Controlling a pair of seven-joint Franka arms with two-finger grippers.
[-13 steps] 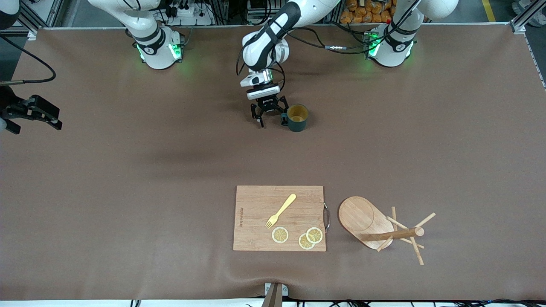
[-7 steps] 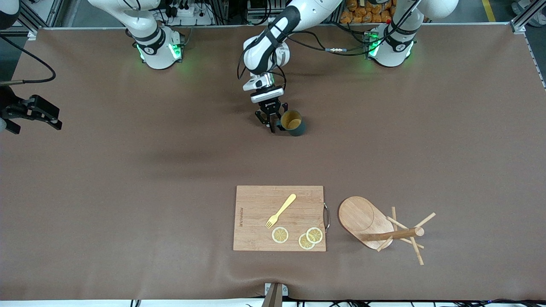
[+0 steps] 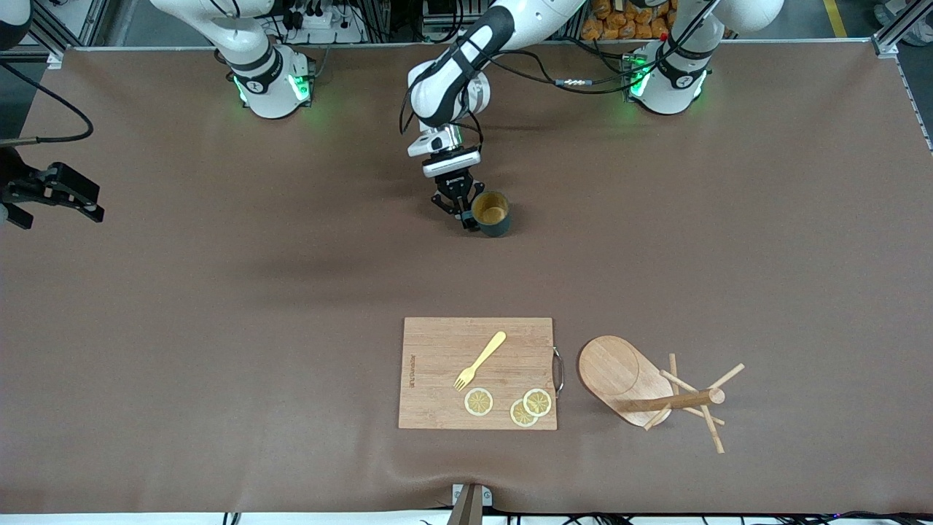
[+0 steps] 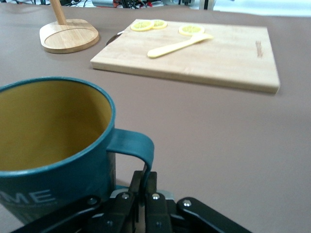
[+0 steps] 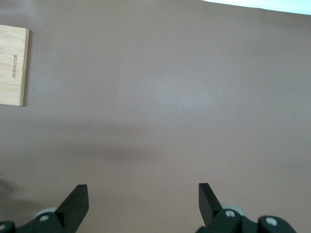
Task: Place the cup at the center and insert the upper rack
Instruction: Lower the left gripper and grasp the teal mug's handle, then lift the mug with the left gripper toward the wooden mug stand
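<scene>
Lying nearest the front camera on the brown tabletop [image 3: 219, 328] are two wooden things side by side. The upper rack [image 3: 649, 390] stands upright toward the left arm's end, its oval base [image 3: 612, 372] flat on the tabletop, its post rising straight up and its thin pegs splayed out. Just beside it sits the cutting board [image 3: 477, 373], carrying a yellow fork [image 3: 479, 360] and three lemon slices [image 3: 530, 407]. In the left wrist view the same board [image 4: 194, 53] and the rack's base [image 4: 69, 38] show past the mug.

Farther from the camera, near the middle of the tabletop's width but toward the robots' bases, is the cup [image 3: 490, 213], teal with a yellowish-brown inside. The left gripper [image 3: 461, 205] has its jaws clenched on the cup's handle [image 4: 132, 148], as the left wrist view shows clearly; pale lettering shows on the cup's side [image 4: 29, 196]. I cannot tell whether the cup rests on the tabletop or hangs just above it.

The right gripper [image 3: 55, 191] waits at the right arm's end of the tabletop, up in the air, its jaws spread wide with nothing between them [image 5: 143, 201].
</scene>
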